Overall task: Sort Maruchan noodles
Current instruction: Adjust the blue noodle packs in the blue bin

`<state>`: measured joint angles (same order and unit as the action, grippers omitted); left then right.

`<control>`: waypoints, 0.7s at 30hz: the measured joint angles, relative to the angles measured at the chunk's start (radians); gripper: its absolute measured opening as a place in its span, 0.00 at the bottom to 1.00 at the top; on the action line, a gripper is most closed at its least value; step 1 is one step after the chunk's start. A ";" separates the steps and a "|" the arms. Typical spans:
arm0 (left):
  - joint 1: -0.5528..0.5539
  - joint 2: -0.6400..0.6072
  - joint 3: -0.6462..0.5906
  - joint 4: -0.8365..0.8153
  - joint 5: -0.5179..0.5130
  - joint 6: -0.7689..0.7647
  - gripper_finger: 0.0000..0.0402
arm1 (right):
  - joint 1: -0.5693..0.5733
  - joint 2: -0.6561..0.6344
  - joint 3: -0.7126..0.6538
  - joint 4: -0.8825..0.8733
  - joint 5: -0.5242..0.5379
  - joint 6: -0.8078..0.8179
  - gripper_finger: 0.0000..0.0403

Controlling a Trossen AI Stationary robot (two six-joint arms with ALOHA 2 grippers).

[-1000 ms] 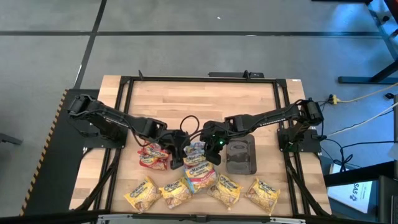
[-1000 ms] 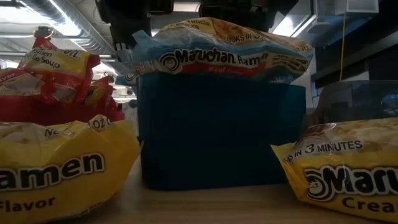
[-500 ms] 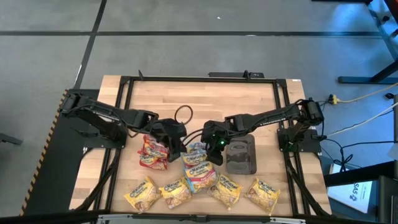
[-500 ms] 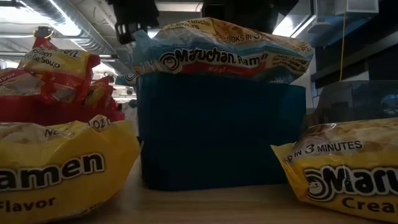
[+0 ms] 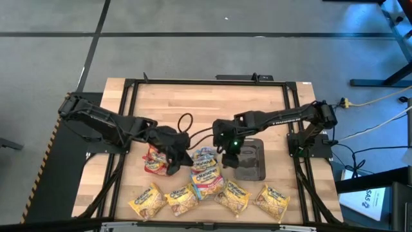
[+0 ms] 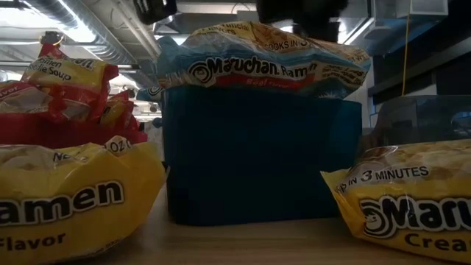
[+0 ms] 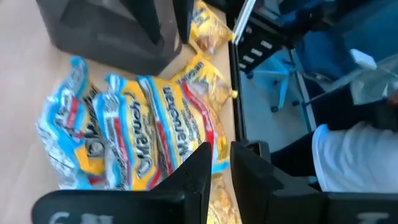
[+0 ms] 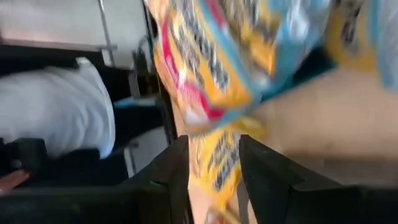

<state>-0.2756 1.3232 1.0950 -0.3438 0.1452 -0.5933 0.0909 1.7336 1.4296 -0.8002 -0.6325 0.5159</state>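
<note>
Maruchan noodles lie toward the table's front edge, in three groups. A row of four yellow packets runs along the front edge, side by side from left to right. Behind them, near the middle of the table, the blue-edged packets are heaped in an overlapping stack whose long axis runs from front to back; from table height the top one sits on a blue tray with its logo reading level across, facing the front. To the left of that stack the red packets are piled on a red tray, crumpled and tilted at odd angles. A dark grey tray sits just to the right of the blue heap, long axis front to back. The left gripper hangs between the red pile and the blue stack, its fingers nearly together with a thin slit between them and nothing in it. The right gripper hovers between the blue stack and the grey tray, its fingers spread apart and empty. Beyond the table's front edge a person in a white top is partly visible.
</note>
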 joint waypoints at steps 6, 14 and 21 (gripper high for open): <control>-0.042 0.013 0.000 -0.004 -0.004 -0.007 0.13 | 0.053 0.002 -0.001 -0.145 0.112 -0.013 0.34; -0.055 0.017 0.000 -0.048 -0.050 -0.007 0.13 | 0.138 0.004 -0.002 -0.131 0.270 0.000 0.34; -0.066 0.017 0.000 -0.255 -0.052 -0.026 0.13 | 0.251 0.004 -0.002 -0.016 0.297 -0.026 0.34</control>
<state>-0.3419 1.3399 1.0954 -0.5992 0.0929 -0.6194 0.3415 1.7374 1.4281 -0.8160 -0.3355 0.4901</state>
